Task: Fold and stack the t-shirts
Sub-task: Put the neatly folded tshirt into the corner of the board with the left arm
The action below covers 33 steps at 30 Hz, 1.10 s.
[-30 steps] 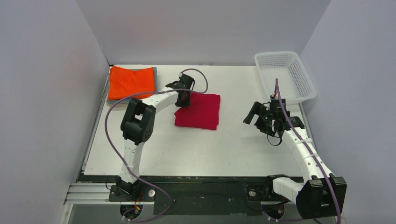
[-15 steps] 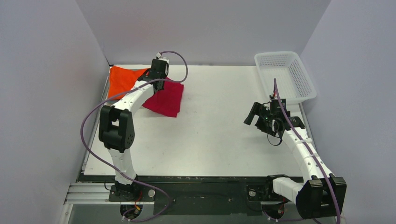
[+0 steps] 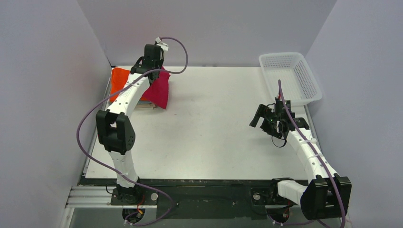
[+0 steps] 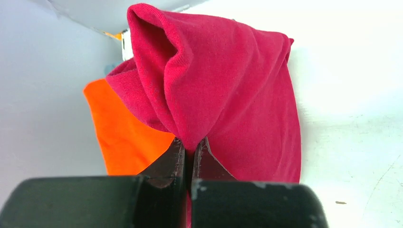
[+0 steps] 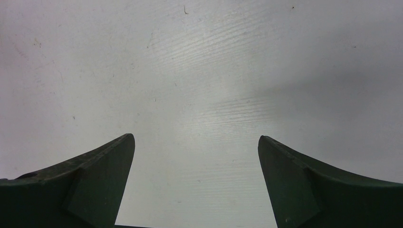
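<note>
My left gripper (image 3: 153, 66) is shut on the folded crimson-red t-shirt (image 3: 158, 90) and holds it lifted over the far-left stack. In the left wrist view the gripper (image 4: 191, 145) pinches a ridge of the red cloth (image 4: 228, 90), which hangs down from it. The bright orange t-shirt (image 3: 119, 81) lies folded under it, also seen in the left wrist view (image 4: 121, 137). A beige edge (image 3: 145, 106) of the stack peeks out below. My right gripper (image 3: 262, 119) is open and empty over bare table at the right; the right wrist view (image 5: 196, 142) shows only white tabletop between its fingers.
A white plastic mesh basket (image 3: 292, 78) stands at the far right corner. Grey walls close in the left, back and right sides. The left wall sits close behind the stack. The table (image 3: 214, 128) is white.
My left gripper has carried the red t-shirt from the table's middle leftward and back, lifting it over the orange stack. The right arm has stayed in place.
</note>
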{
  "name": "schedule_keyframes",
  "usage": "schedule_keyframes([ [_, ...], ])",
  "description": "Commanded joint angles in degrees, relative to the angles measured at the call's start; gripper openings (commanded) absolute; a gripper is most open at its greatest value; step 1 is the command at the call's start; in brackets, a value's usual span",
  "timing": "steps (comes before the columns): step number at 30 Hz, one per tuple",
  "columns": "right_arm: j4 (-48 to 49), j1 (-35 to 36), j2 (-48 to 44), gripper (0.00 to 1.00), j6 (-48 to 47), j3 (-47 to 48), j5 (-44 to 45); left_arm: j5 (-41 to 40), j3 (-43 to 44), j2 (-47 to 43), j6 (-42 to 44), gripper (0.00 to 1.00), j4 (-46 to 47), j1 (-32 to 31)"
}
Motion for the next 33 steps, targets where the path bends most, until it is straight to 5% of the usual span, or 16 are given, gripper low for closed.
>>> schedule_keyframes([
  [1, -0.85, -0.47, 0.33, 0.98, -0.73, 0.18, 1.50, 1.14, 8.54, -3.34, 2.27, 0.00, -2.07, 1.20],
  [12, -1.29, -0.54, 0.77, 0.98, -0.50, 0.41, 2.64, 5.28, 14.85, -3.64, 2.42, 0.00, -6.33, 3.62],
  [33, -4.90, -0.62, 2.73, 0.98, -0.15, 2.81, 6.05, 20.37, 9.01, 2.65, 2.88, 0.00, -1.27, 18.89],
])
